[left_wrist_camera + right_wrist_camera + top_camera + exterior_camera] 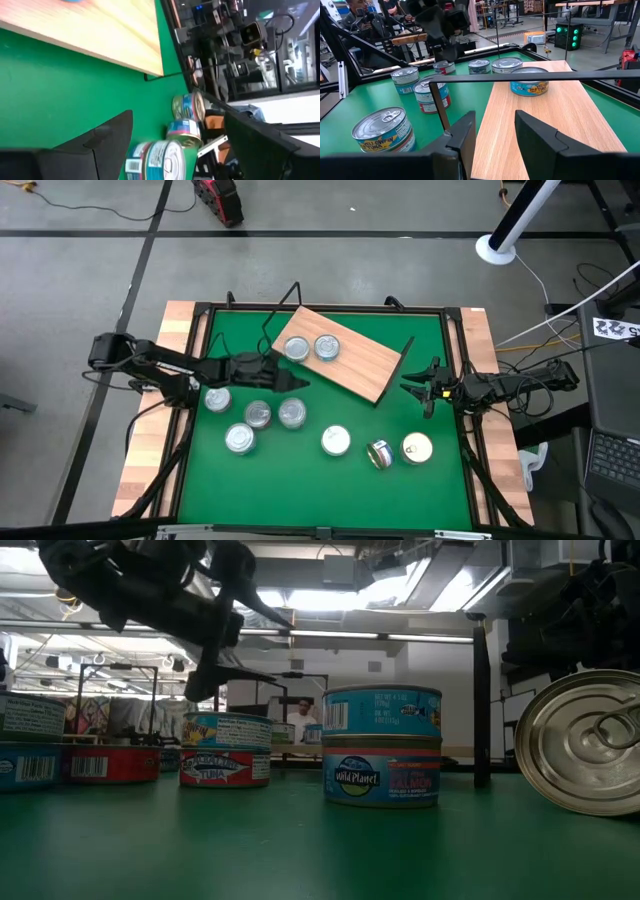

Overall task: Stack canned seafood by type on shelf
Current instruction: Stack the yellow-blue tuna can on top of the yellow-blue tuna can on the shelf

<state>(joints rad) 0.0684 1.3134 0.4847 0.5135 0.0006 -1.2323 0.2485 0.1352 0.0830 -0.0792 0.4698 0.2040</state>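
Two silver-lidded tins [311, 347] sit on the light wooden shelf [360, 365]; left claw [297, 384] released, right claw [408, 382] part-spread, empty.

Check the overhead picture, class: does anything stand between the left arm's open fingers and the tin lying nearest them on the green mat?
Nothing visible does. The left gripper, fingers open and empty, hovers just above the tin; only bare green mat separates them. The shelf with two tins lies beyond the fingers, not between.

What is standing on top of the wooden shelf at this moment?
Two tins stand upright, side by side, near one end of the shelf; the rest of the board is bare. The tins cover the wood beneath them, and the space under the board cannot be seen from above.
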